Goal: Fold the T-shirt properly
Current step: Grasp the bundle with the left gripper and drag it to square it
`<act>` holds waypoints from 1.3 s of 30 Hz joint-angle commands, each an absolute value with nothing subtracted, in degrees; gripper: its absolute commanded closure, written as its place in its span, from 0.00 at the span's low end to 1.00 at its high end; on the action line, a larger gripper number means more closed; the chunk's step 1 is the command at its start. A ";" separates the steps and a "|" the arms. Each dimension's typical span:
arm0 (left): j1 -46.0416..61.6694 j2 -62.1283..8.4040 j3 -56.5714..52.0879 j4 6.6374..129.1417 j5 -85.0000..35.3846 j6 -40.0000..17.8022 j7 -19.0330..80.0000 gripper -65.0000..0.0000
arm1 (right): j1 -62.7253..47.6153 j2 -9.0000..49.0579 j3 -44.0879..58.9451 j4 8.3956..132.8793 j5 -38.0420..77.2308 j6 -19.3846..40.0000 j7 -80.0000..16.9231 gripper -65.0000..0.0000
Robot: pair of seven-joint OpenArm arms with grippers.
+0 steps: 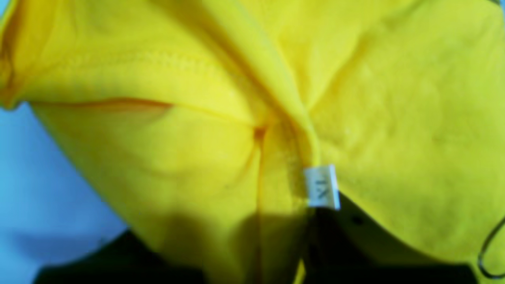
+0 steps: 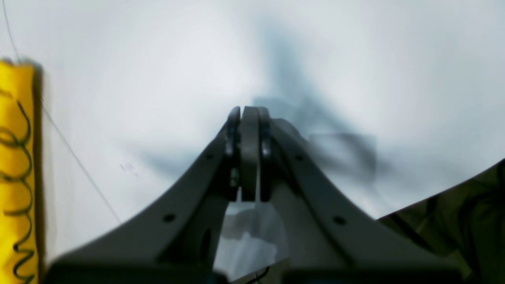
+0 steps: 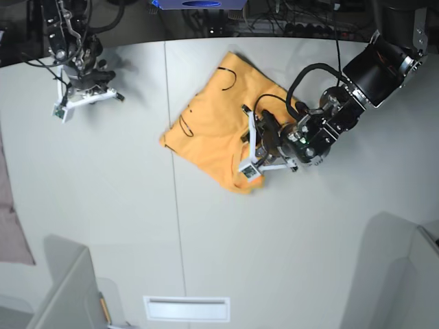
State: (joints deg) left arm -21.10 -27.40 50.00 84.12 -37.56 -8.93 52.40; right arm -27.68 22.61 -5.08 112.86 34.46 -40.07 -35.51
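The orange-yellow T-shirt [image 3: 212, 127] lies partly folded on the white table [image 3: 123, 205], with thin black curved lines on top. My left gripper [image 3: 255, 144] sits on the shirt's right edge. In the left wrist view the yellow cloth [image 1: 158, 157] fills the frame, and creases run toward a pinch near the white size tag [image 1: 321, 186]. There my left gripper [image 1: 276, 252] is shut on the gathered cloth, its dark fingers [image 1: 335, 244] mostly covered. My right gripper [image 2: 249, 114] is shut and empty over bare table, far left of the shirt [image 2: 15, 157] and also seen from the base [image 3: 84, 99].
A pale pinkish-grey cloth [image 3: 14, 226] hangs at the table's left edge. Grey panels stand at the front left [image 3: 68, 288] and front right [image 3: 398, 274]. A white slotted plate [image 3: 185, 308] lies at the front edge. Cables and equipment line the back [image 3: 274, 20].
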 commanded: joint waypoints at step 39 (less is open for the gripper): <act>-23.08 -13.85 55.87 81.63 6.64 -31.60 48.66 1.00 | -26.42 17.98 1.19 113.10 34.07 -40.00 -34.86 1.00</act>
State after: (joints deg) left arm -22.74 -13.96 55.90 81.73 7.38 -30.48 48.60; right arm -26.57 17.45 0.91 112.38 34.28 -40.05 -35.92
